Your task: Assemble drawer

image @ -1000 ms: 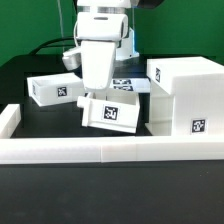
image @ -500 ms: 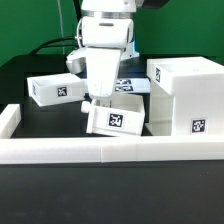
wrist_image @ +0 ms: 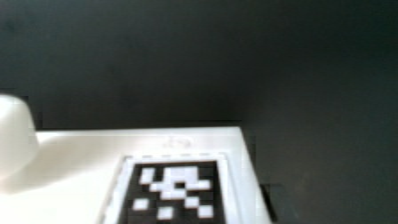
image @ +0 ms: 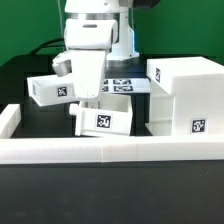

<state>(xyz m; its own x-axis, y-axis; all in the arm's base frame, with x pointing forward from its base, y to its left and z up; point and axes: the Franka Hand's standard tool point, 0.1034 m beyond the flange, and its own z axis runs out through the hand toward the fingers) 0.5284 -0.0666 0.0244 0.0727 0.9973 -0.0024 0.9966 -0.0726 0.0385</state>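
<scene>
Black desk point(image: 25, 70) holds all parts unjoined: housing point(image: 185, 92) at the exterior view's right, left tray point(image: 55, 90) farther back, middle tray point(image: 105, 121) nearer, under the pincer point(image: 88, 100), which holds it. Neither tray is inserted; most work seems left.

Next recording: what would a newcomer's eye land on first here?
The tool meets the upper edge of a tilted small tray at the middle, just behind the low white wall; its tag fills only a small part of the wrist view. The large cube-like housing stands at the exterior view's right, a second tray at that view's left.
</scene>
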